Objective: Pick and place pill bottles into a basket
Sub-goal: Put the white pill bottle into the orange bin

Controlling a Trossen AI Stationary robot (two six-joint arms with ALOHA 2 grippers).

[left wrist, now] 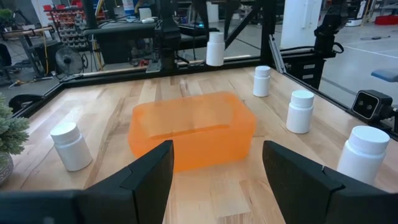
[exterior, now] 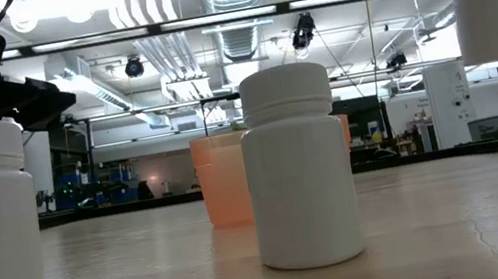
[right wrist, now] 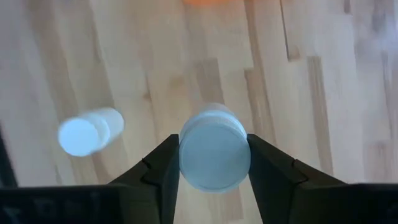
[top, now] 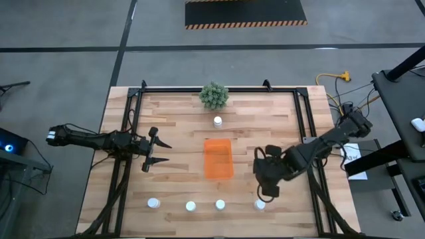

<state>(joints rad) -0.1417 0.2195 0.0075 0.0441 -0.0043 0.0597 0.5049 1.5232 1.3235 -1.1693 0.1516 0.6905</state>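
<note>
We judge the task to be at its very start: the basket stands in the middle of the table, and in the high view and the left wrist view we see no bottle inside it. The right gripper has its fingers closed on one pill bottle — the low view shows that bottle lifted clear of the table, so the first pick looks made, though its placing is not yet done. In the high view this gripper is at the near right, just beside the end of the front row of bottles, well apart from the basket. Four more bottles stand along the front edge, and one stands alone behind the basket, near the green plant. The left gripper waits to the left of the basket with its fingers spread open, holding nothing. So we count six bottles in all — one in hand, five untouched on the table.
</note>
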